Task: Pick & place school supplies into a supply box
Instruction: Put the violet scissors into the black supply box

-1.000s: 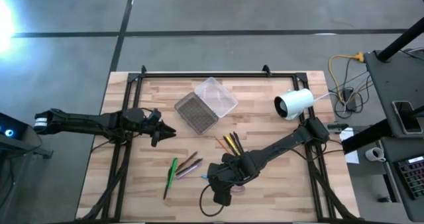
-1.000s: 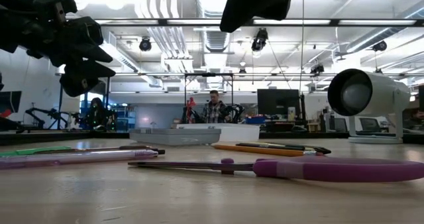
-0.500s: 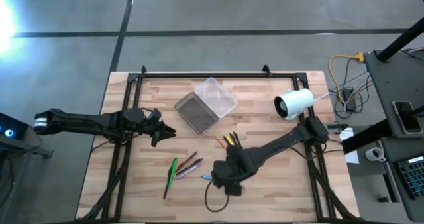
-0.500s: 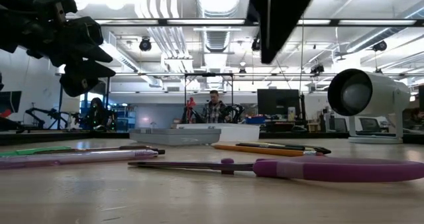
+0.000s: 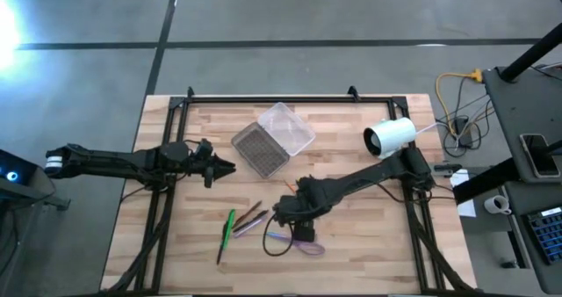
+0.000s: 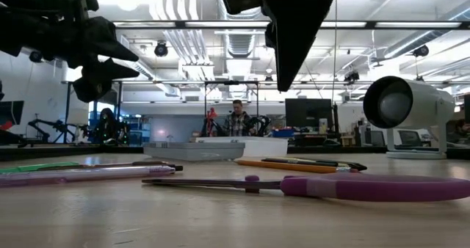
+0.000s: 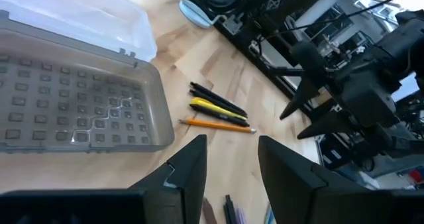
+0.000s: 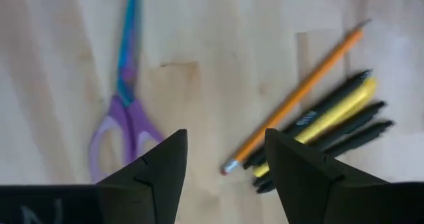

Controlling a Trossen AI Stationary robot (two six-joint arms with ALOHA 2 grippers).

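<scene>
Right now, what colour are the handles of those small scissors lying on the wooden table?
Purple. The small scissors have purple loop handles and bluish blades, clearest in the right wrist view.

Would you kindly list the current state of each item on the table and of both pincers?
Supply box: open, lid folded back, nothing inside.
Scissors: closed, flat on the table, not held.
Orange pencil: lying loose beside the dark and yellow pens.
Green pen: lying on the table, untouched.
Left pincer: open, empty, beside the box.
Right pincer: open, empty, above the table between scissors and pens.
</scene>
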